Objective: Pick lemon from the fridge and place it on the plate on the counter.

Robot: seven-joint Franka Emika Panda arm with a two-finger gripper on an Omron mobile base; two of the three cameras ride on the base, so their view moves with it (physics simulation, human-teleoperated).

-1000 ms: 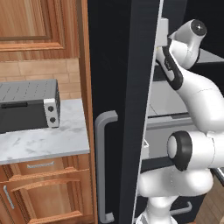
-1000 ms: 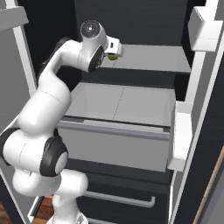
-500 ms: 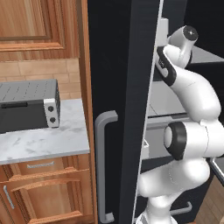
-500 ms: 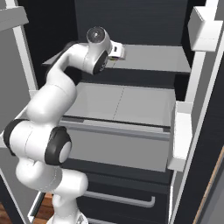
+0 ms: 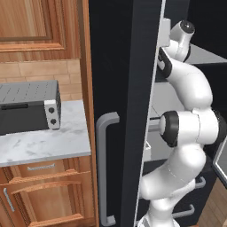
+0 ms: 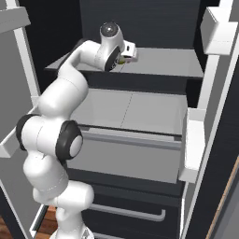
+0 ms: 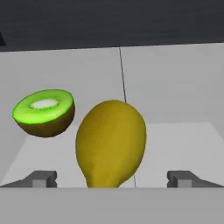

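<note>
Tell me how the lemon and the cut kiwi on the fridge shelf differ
In the hand view, the lemon is whole and plain yellow; the kiwi half is cut, showing bright green flesh with a pale core above brown skin. The lemon looks larger and stands between the fingertips of the gripper; the kiwi half sits off to the left, outside them. Both rest on the same light grey fridge shelf.

The arm has reached deeper into the fridge (image 6: 196, 140).

A second ago the arm's wrist was up high and closer to the front. Now it has bent lower and pushed farther in over the top shelf (image 6: 163, 63). The gripper (image 7: 111, 177) has come right up to the lemon (image 7: 111, 142), which sits between its two tips. The arm's elbow has swung in toward the shelf too.
</note>
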